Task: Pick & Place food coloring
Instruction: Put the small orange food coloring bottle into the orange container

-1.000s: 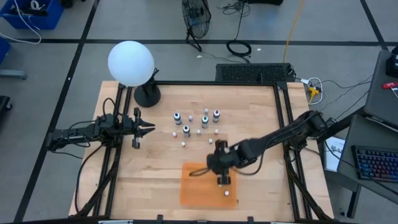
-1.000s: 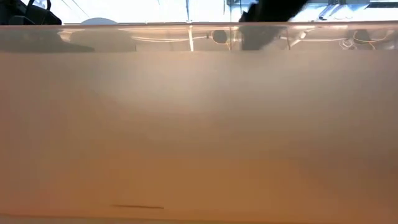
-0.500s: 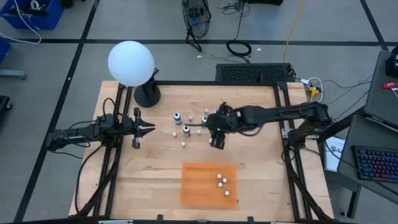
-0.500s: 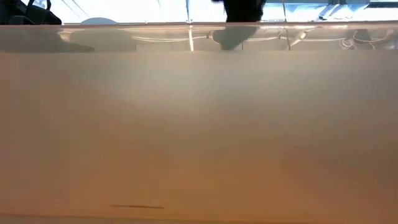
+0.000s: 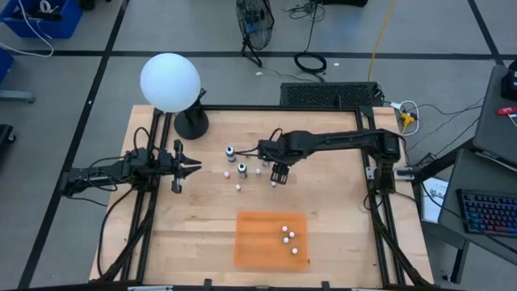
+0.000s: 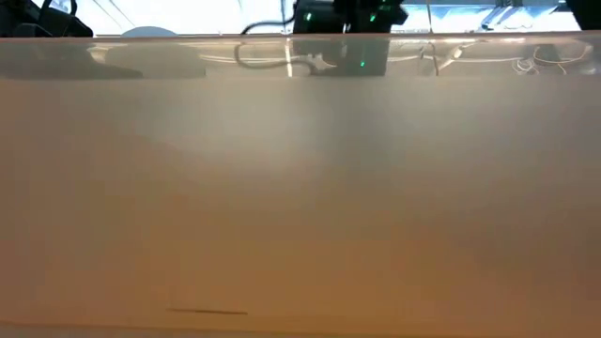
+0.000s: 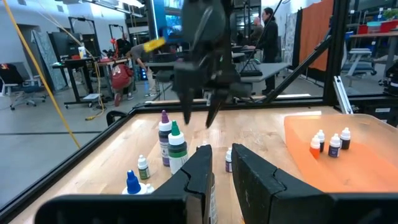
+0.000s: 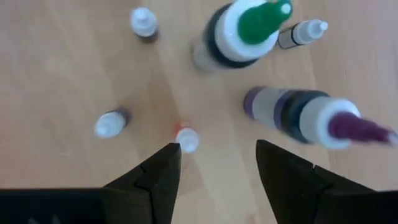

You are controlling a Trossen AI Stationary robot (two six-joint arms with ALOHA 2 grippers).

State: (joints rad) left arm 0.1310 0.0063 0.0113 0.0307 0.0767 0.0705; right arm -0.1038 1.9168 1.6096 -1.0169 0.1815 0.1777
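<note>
My right gripper (image 5: 279, 171) is open and points down over the food coloring bottles on the far middle of the table. In the right wrist view its fingers stand just above a tiny red-tipped dropper bottle (image 8: 186, 138), with a green-topped bottle (image 8: 239, 34) and a purple-topped bottle (image 8: 311, 115) upright beyond it. Four small bottles (image 5: 288, 237) stand on the orange mat (image 5: 258, 242). My left gripper (image 5: 190, 166) waits open at the table's left side, touching nothing. The left wrist view shows the right gripper (image 7: 208, 118) hanging over the cluster.
A white globe lamp (image 5: 170, 81) on a dark base stands at the far left corner. Black frame rails (image 5: 367, 170) run along the table's sides. More small bottles (image 5: 230, 151) stand left of the right gripper. People (image 7: 270, 31) are in the room behind.
My right gripper has swung from above the orange mat toward the table's far edge and now hangs over the bottle cluster. Four small bottles show on the mat where the gripper was.
</note>
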